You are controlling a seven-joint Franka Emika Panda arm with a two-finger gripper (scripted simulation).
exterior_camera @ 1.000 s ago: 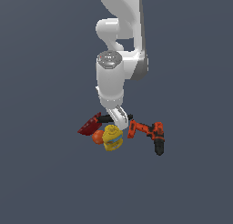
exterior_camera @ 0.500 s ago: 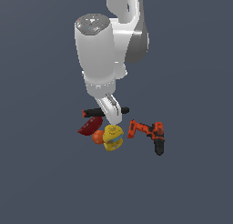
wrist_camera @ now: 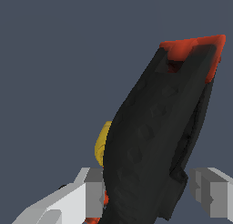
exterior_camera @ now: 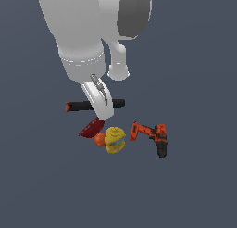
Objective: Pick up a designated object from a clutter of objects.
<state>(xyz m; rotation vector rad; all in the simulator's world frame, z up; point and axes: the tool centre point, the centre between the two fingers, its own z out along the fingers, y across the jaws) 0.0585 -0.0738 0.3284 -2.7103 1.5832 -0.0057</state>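
Observation:
The designated object point(exterior_camera: 83, 105) is a slim black cylinder with a red-orange tip. It hangs level above the clutter of objects, with its tip toward the exterior view's left. My gripper point(exterior_camera: 105, 112) is shut on its middle and hides that part. In the wrist view the black cylinder point(wrist_camera: 154, 141) fills the gap between my two grey fingers point(wrist_camera: 86, 196), and my gripper point(wrist_camera: 150, 191) is clamped on it. Below lie the dark red bowl point(exterior_camera: 91, 128), the orange ball point(exterior_camera: 99, 140) and the yellow lumpy object point(exterior_camera: 115, 140).
An orange-and-black power drill point(exterior_camera: 152, 135) lies to the exterior view's right of the yellow object, apart from it. The large white arm point(exterior_camera: 83, 32) covers the upper part of the exterior view. The floor is plain dark grey.
The arm has risen and looms much larger in the exterior view. The black cylinder has come up with the gripper, away from the bowl, ball and yellow object, which stayed put.

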